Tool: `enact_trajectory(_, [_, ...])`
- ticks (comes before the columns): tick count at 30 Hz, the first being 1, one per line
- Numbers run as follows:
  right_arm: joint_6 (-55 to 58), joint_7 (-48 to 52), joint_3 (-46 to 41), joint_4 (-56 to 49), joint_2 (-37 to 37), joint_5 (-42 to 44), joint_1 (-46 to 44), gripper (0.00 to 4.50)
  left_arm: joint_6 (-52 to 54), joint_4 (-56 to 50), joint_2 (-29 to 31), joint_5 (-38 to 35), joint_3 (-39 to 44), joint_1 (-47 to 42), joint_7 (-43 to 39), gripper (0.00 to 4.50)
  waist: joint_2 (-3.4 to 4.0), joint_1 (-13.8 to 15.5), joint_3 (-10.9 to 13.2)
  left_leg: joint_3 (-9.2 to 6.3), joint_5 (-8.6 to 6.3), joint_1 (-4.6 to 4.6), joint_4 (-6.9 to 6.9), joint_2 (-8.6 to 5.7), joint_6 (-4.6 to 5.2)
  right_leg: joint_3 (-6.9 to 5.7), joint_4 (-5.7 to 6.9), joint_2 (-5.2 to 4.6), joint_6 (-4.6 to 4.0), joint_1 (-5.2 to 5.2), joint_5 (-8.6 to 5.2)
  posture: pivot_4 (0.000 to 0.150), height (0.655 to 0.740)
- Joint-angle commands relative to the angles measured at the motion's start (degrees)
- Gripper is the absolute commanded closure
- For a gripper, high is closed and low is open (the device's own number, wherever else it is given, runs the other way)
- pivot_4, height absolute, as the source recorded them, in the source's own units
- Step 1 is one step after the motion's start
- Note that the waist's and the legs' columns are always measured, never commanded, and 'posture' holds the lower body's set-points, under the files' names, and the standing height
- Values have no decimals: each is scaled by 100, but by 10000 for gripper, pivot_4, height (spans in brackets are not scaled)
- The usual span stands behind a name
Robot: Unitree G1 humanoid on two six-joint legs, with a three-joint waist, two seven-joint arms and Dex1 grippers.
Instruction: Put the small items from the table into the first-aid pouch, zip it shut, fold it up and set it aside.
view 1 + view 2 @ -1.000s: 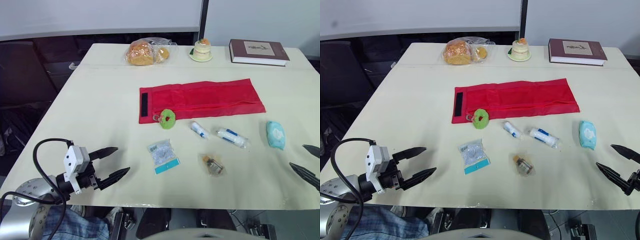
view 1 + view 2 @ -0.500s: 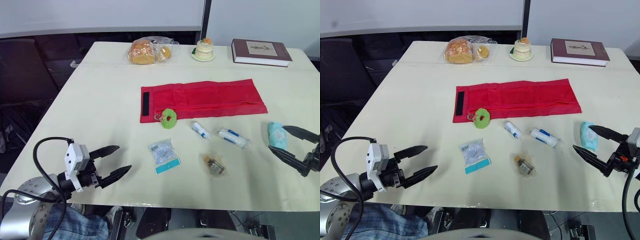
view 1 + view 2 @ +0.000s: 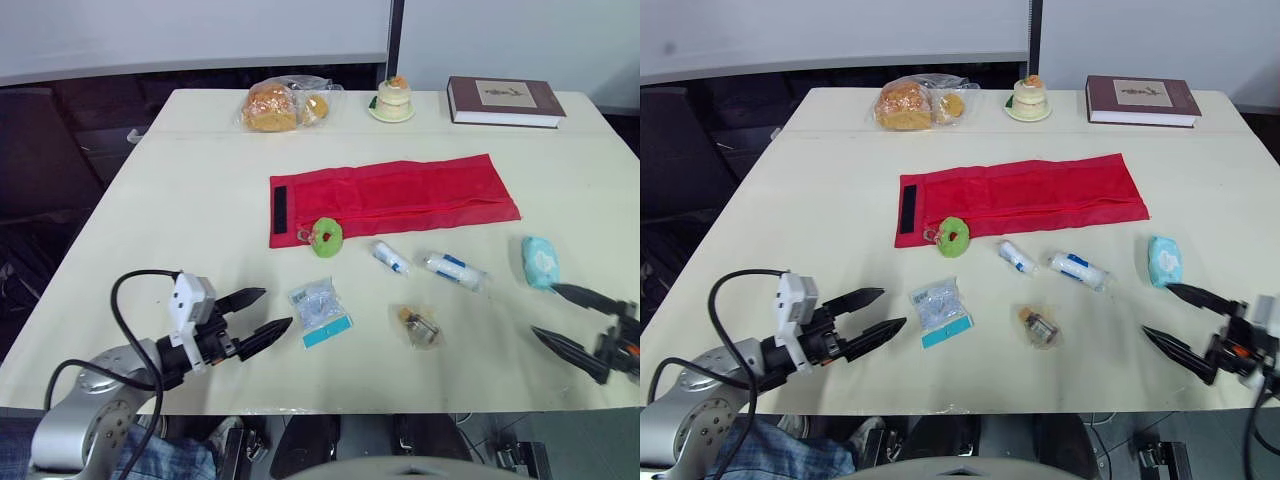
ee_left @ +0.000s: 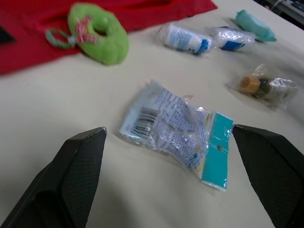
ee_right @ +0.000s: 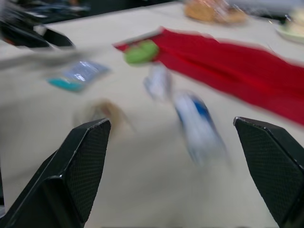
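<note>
The red first-aid pouch (image 3: 395,194) lies flat and unfolded across the table's middle, a green ring charm (image 3: 325,237) at its near left corner. In front of it lie a clear packet with a teal tag (image 3: 318,309), two small white tubes (image 3: 389,257) (image 3: 453,271), a wrapped brown item (image 3: 419,325) and a teal pack (image 3: 541,261). My left gripper (image 3: 258,318) stands open just left of the clear packet (image 4: 175,128). My right gripper (image 3: 571,319) is open near the table's front right, just in front of the teal pack.
At the far edge sit a bag of bread (image 3: 281,103), a small cake on a plate (image 3: 391,101) and a brown book (image 3: 503,99). A dark chair (image 3: 45,150) stands off the table's left side.
My left gripper has moved right, up to the clear packet. My right gripper has drawn back from the teal pack toward the table's front edge. The camera has shifted a little.
</note>
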Motion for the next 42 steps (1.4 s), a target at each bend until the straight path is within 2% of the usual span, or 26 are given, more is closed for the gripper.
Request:
enact_trajectory(1, [416,-545,230,-791,-41,97,-141,902,968,-188,-105,-831,161,-333,714,0,-4,53,3,-3,1,0,0,1,-1,0,2,2,-1,0,0,1500,7400])
enact_trajectory(8, [748,-1043,740,-1386,-101,-150,-440,902,2366,-35,-692,-2462,194,-729,2112,0,-18,92,7,-5,4,-7,0,-6,-8,18,0,4,-2,-1,2,1500,7400])
enact_trajectory(16, [959,-1275,943,-1646,-201,-231,-632,902,2624,352,-1217,-3354,153,-1111,3176,0,-26,94,8,-12,7,-8,1,-13,-12,21,3,6,-7,-1,1,1500,7400])
enact_trajectory(20, [1001,-1347,970,-1699,-213,-276,-636,0,2598,484,-1266,-3863,216,-1143,3466,11631,-31,90,8,-11,7,-8,1,-14,-12,24,3,6,-9,-1,0,1500,7400])
enact_trajectory(22, [1000,-1364,979,-1714,-207,-285,-620,0,2601,473,-1185,-3915,179,-1117,3463,23525,-31,90,8,-11,7,-8,1,-15,-12,24,3,7,-9,-2,0,1500,7400])
enact_trajectory(23, [997,-1375,987,-1718,-201,-294,-612,0,2595,479,-1154,-3946,170,-1104,3465,26246,-31,90,8,-11,7,-8,0,-15,-12,25,2,7,-10,-2,0,1500,7400])
enact_trajectory(27, [982,-1396,1015,-1726,-172,-331,-581,0,2520,491,-1072,-4001,144,-1082,3419,44380,-31,91,8,-10,7,-8,1,-15,-12,25,3,8,-26,-2,-10,1500,7400])
enact_trajectory(34, [1128,-1583,1080,-1795,-75,-250,-624,0,2446,541,-943,-4146,196,-1058,3441,44380,-31,91,9,-9,8,-8,0,-16,-13,30,2,8,-27,-2,-11,1500,7400])
enact_trajectory(38, [1035,-1543,1062,-1741,-79,-291,-595,0,2561,467,-537,-4188,262,-920,3139,44380,-31,84,9,-9,8,-11,-1,-16,-13,31,3,9,-28,-8,-11,1500,7400])
enact_trajectory(39, [1028,-1538,1061,-1734,-81,-286,-598,0,2606,485,-438,-4202,224,-919,3194,40624,-31,87,9,-9,8,-15,-1,-16,-13,31,3,10,-28,-11,-11,1500,7400])
enact_trajectory(41, [1020,-1529,1054,-1728,-83,-277,-597,0,2644,513,-316,-4232,166,-914,3276,38765,-31,92,8,-10,8,-23,0,-16,-13,31,3,10,-28,-17,-11,1500,7400])
enact_trajectory(42, [1003,-1514,1060,-1727,-76,-268,-605,0,2680,537,-269,-4278,119,-945,3294,34375,-31,95,9,-14,9,-27,1,-16,-14,31,3,11,-27,-17,-11,1500,7400])
